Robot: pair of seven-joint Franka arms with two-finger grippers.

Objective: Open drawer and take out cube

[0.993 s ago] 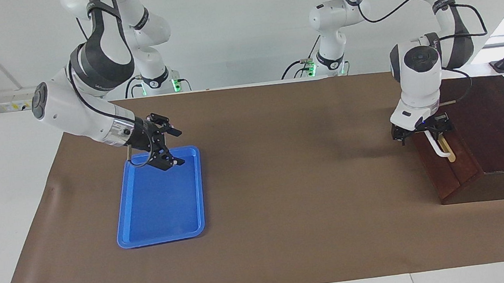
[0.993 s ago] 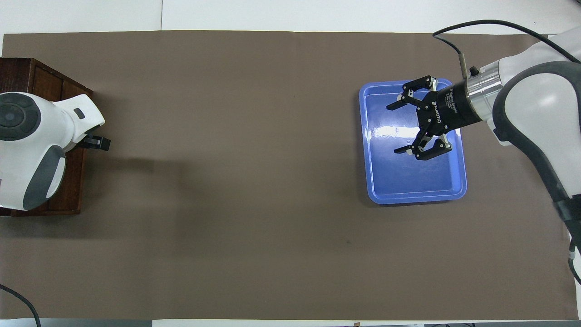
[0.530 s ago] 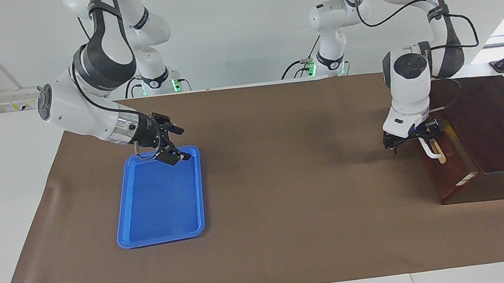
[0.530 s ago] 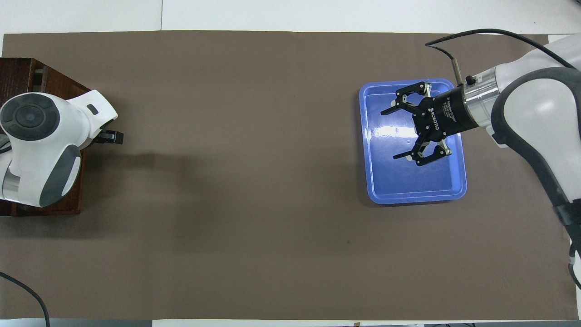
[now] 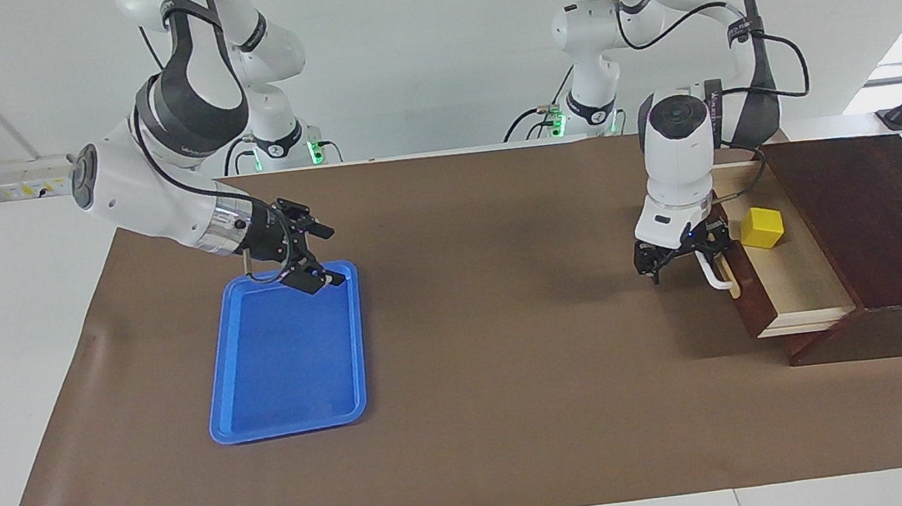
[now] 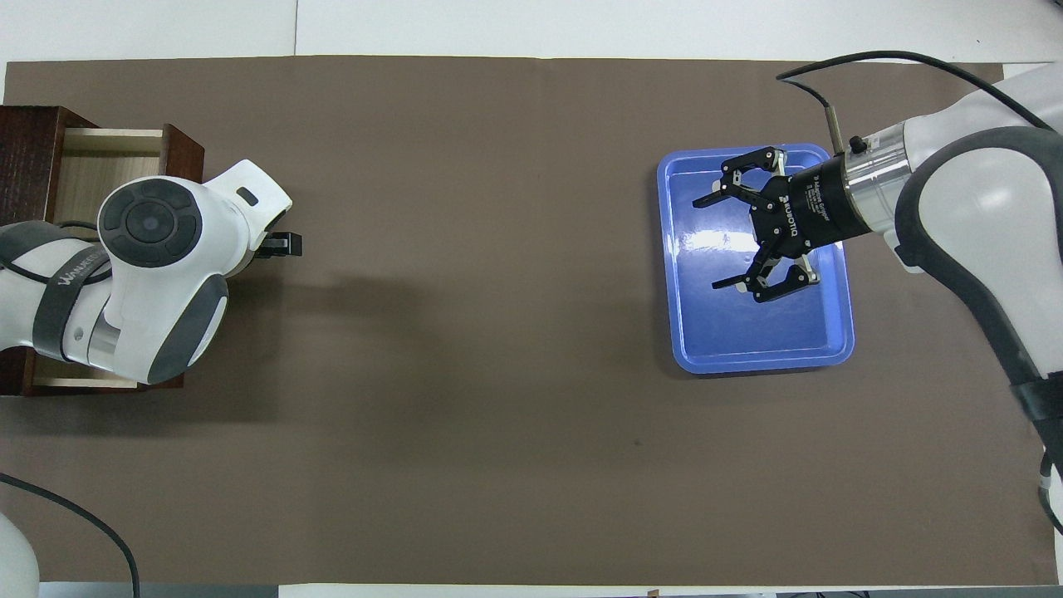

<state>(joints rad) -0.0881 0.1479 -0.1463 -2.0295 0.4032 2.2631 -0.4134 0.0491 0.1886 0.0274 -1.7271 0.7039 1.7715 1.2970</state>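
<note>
The dark wooden drawer (image 5: 798, 283) stands pulled out of its dark wooden box (image 5: 883, 216) at the left arm's end of the table, showing its pale interior. The yellow cube (image 5: 762, 227) sits in it, at the end nearer to the robots. My left gripper (image 5: 682, 255) is open at the white bar handle (image 5: 715, 274) at the drawer's front. In the overhead view the left arm hides the cube, and only part of the drawer (image 6: 100, 166) and the left gripper (image 6: 281, 245) show. My right gripper (image 5: 327, 257) is open and empty over the blue tray, as the overhead view (image 6: 712, 242) also shows.
The flat blue tray (image 5: 287, 371) lies empty toward the right arm's end of the table and shows in the overhead view (image 6: 747, 332). A brown mat (image 5: 513, 364) covers the table between tray and drawer.
My left gripper has pulled the drawer out by its handle toward the table's middle, uncovering the pale interior and the yellow cube. The right gripper has shifted slightly over the tray.
</note>
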